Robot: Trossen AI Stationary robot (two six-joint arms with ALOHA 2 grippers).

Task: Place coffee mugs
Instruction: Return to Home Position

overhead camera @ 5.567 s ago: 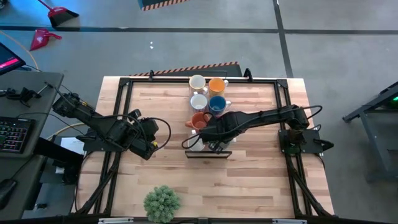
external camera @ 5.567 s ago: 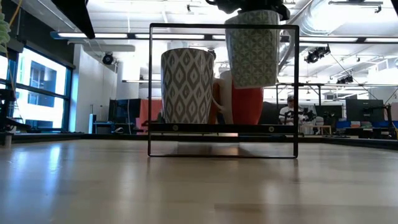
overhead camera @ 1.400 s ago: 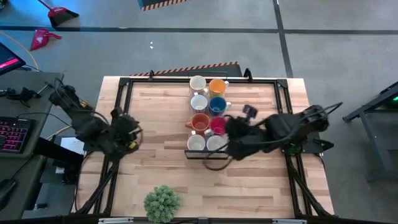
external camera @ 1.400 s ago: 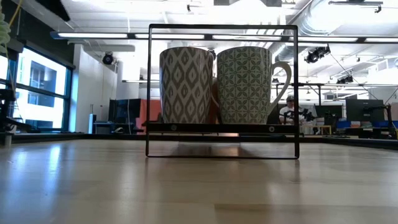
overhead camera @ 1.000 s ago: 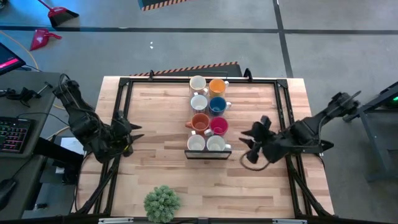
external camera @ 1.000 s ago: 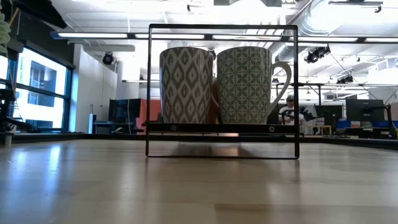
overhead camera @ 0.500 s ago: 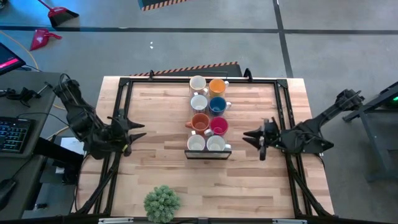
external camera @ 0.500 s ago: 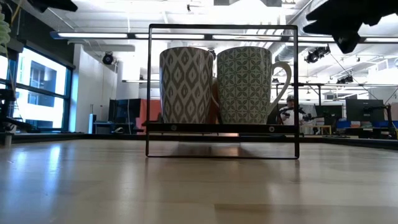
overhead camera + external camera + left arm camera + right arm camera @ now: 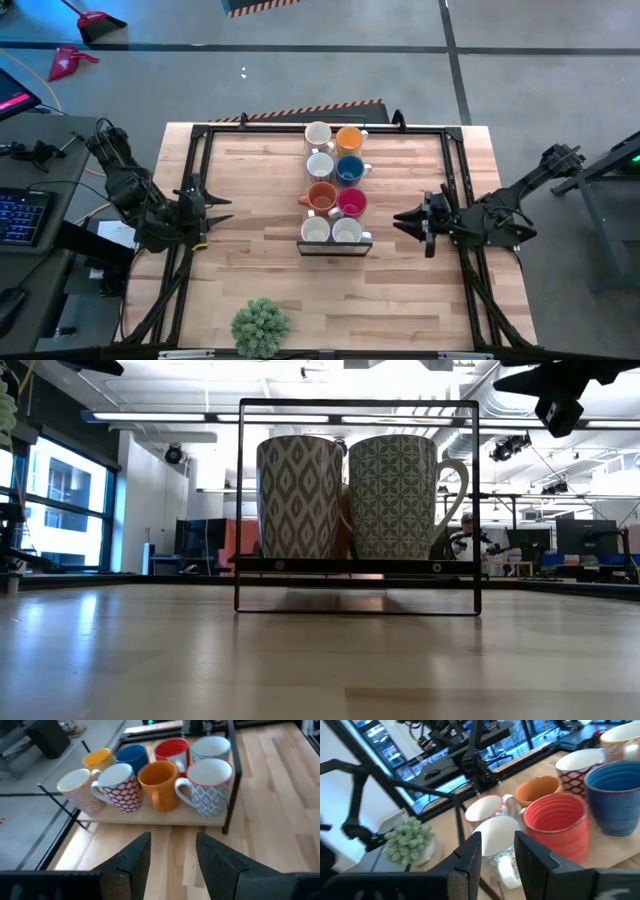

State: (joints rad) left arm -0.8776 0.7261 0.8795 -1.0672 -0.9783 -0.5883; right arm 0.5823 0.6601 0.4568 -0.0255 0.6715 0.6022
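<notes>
Several coffee mugs stand by their bases in two rows on a wooden board [image 9: 150, 816] with a black frame [image 9: 358, 404] at mid-table. They are white [image 9: 318, 133], orange [image 9: 348, 137], blue [image 9: 349, 168], red-pink [image 9: 351, 201] and two patterned white ones [image 9: 300, 495] [image 9: 392, 495] at the near end. My left gripper [image 9: 222, 207] [image 9: 172, 855] hovers open at the table's left side, pointing at the mugs, with nothing between its fingers. At the right side my right gripper [image 9: 405, 217] [image 9: 497, 852] also hovers open and holds nothing, facing the mugs.
A green spiky plant ball [image 9: 260, 327] sits near the table's front edge, left of the middle. Black rails [image 9: 190, 170] run along the table's edges. Bare wood lies between each gripper and the mug board. A person [image 9: 465, 535] sits far off in the room.
My right gripper has drawn back toward the table's right edge, come up and levelled out, so it now shows at the top right of the low view. My left gripper has rolled about its own line while staying at the left side. One of the patterned mugs has been set down on the board; the other mugs have not moved.
</notes>
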